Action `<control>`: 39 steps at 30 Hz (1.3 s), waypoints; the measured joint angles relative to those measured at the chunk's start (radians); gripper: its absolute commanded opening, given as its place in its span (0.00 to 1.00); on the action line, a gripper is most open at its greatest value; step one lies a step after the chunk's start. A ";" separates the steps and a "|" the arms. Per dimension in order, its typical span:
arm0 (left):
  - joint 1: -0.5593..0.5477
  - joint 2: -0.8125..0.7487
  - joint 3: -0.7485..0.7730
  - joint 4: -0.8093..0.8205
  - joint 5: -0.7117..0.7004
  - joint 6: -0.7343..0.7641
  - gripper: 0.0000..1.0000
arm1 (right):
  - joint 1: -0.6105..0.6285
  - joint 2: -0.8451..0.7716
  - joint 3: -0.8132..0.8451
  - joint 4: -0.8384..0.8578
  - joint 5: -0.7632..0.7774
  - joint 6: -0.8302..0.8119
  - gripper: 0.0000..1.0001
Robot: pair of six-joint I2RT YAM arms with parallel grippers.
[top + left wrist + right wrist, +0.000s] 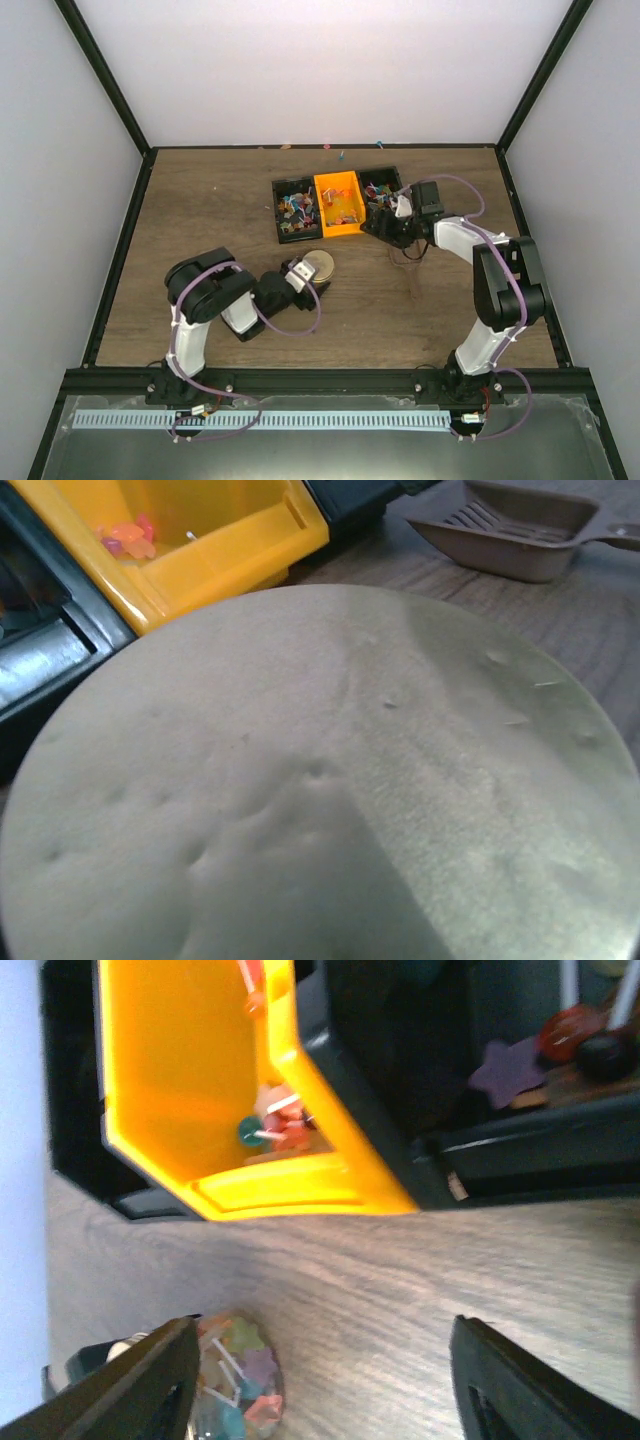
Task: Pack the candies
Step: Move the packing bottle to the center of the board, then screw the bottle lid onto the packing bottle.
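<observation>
The candies (345,212) lie mostly in 3 bins at the far middle of the surface (450,290). Some are in the yellow bin (337,195), and more are in the left black bin (295,210) and the right black bin (380,192) touching it on either side.

The step in hand looks like capping a filled container. A tan disc (320,265) sits just on the near side of the yellow bin, with the left hand (303,273) right against it. That hand pinches the disc, though the left wrist view is filled by the disc (330,780) and shows no fingers. The right hand (322,1325) hovers at the near end of the right black bin, its fingers (150,1385) spread and holding nothing.

Next, the disc probably needs seating flat and centred, while the free right hand could fetch more candies if packing is unfinished.

- **Right wrist view only:** a clear tub (240,1385) of mixed candies stands on the near side of the yellow bin, likely the container under the disc.
- **Left wrist and top views:** a brown scoop (520,530) rests off the yellow bin's near right corner.
- **Top view only:** 2 strays (342,155) lie beyond the yellow bin.
</observation>
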 measured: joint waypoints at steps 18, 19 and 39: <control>0.000 -0.053 -0.127 0.054 0.128 0.045 0.85 | 0.264 0.005 -0.016 0.026 -0.123 -0.106 0.36; 0.000 -0.044 -0.130 0.070 0.128 0.042 0.85 | 0.271 0.006 -0.013 0.027 -0.116 -0.108 0.34; 0.000 0.007 -0.143 0.166 0.119 0.021 0.84 | 0.339 0.033 -0.013 0.018 -0.106 -0.118 0.17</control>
